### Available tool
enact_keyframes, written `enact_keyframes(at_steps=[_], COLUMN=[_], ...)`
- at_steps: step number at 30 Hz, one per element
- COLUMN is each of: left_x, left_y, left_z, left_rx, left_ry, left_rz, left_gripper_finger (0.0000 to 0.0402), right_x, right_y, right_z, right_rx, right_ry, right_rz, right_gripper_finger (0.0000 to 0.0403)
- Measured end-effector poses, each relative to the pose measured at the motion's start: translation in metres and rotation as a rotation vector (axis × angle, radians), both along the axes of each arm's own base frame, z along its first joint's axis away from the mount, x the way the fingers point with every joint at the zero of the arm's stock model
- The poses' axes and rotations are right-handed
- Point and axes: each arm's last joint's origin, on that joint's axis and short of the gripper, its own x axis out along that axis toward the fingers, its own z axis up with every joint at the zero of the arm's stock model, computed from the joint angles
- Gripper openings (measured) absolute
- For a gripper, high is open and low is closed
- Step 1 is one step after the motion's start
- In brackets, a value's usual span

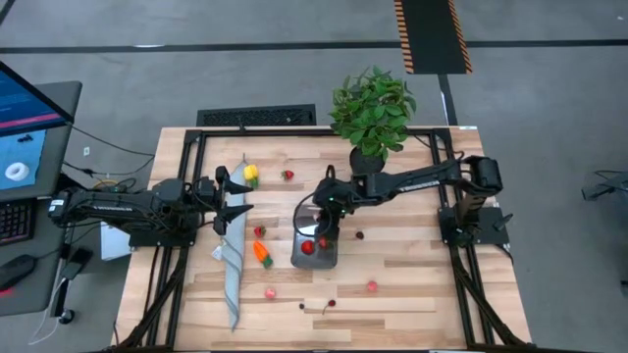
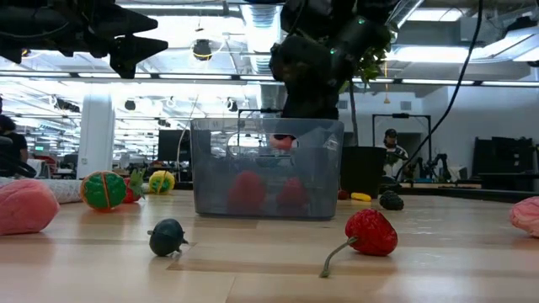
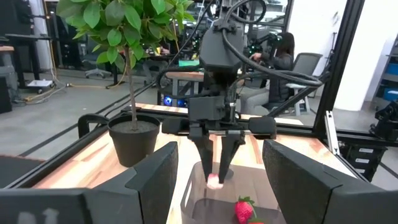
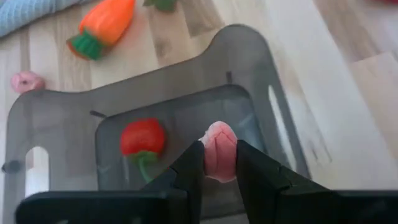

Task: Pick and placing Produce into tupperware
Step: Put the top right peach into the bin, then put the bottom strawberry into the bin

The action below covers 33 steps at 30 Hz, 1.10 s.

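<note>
My right gripper hangs over the tupperware, a clear greyish container near the table's middle, and is shut on a pink produce piece. A red strawberry lies on the container's floor. An orange carrot, a yellow piece and several red and pink pieces lie scattered on the table. My left gripper waits open at the table's left, above the grey cloth strip. My right gripper pinches the small pink piece between its two fingertips, coming from above and pointing down. The piece is lifted clear and hangs within the tupperware's open top, above the container's floor.
A potted green plant stands at the far edge, just behind the right arm. Loose pieces lie near the tupperware: a red one, a pink one, a dark one. A person sits beyond the table.
</note>
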Motion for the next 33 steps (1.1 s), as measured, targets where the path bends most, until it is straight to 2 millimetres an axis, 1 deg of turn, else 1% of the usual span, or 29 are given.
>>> enact_keyframes(at_steps=[2,4,17,19,23,27,30,33], left_x=[0.000,0.000,0.000,0.000,0.000,0.000,0.000,-0.001], left_y=[0.000,0.000,0.000,0.000,0.000,0.001,0.003,0.006], left_z=[0.000,0.000,-0.002,-0.002,-0.002,-0.002,-0.003,-0.009], left_rx=[0.000,-0.001,-0.002,-0.002,-0.011,-0.060,-0.109,-0.122], left_ry=[0.003,0.006,0.025,0.025,0.024,0.020,0.019,0.071], left_rz=[0.001,0.001,0.007,0.007,0.006,0.015,0.091,0.204], left_gripper_finger=[0.0226,0.0226,0.0226,0.0226,0.0226,0.0226,0.0226,0.0226], right_x=[0.006,0.003,0.005,0.003,-0.002,-0.011,-0.022,-0.033], right_y=[0.000,0.000,-0.002,-0.002,0.001,0.007,0.016,0.026], right_z=[-0.003,-0.007,-0.005,-0.001,0.018,0.044,0.065,0.085], right_rx=[0.003,0.005,-0.005,-0.005,-0.018,-0.032,-0.048,-0.053], right_ry=[-0.021,0.011,-0.012,-0.019,-0.080,-0.154,-0.213,-0.274], right_rz=[0.003,0.004,0.014,0.014,0.033,0.065,0.105,0.139], right_gripper_finger=[0.0126,0.0135,0.0184,0.0190,0.0198,0.0197,0.0193,0.0189])
